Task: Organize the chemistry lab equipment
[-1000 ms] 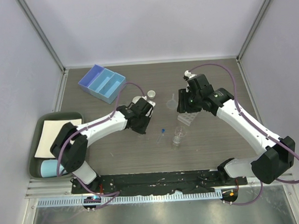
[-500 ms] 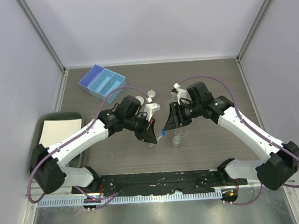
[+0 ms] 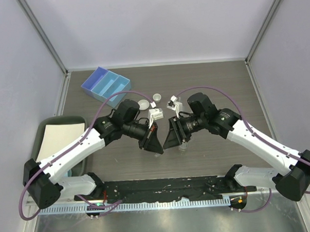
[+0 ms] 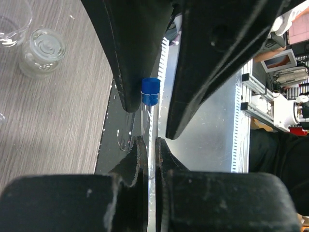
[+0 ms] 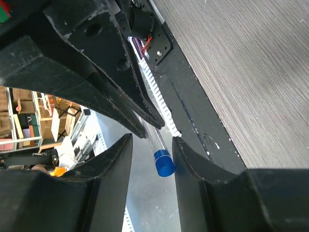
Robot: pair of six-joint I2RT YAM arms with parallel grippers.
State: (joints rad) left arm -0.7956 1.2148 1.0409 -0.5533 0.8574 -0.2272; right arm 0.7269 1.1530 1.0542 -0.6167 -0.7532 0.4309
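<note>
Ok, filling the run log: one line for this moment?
likely handover | left gripper: shut on clear blue-capped test tube | right gripper: open around its cap end

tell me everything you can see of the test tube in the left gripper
The test tube is slim and clear, glass or plastic, closed with a blue cap. The left gripper clamps its body between both fingers, clear of the table. Its capped end points at the right gripper, whose open fingers flank the cap without touching.
</note>
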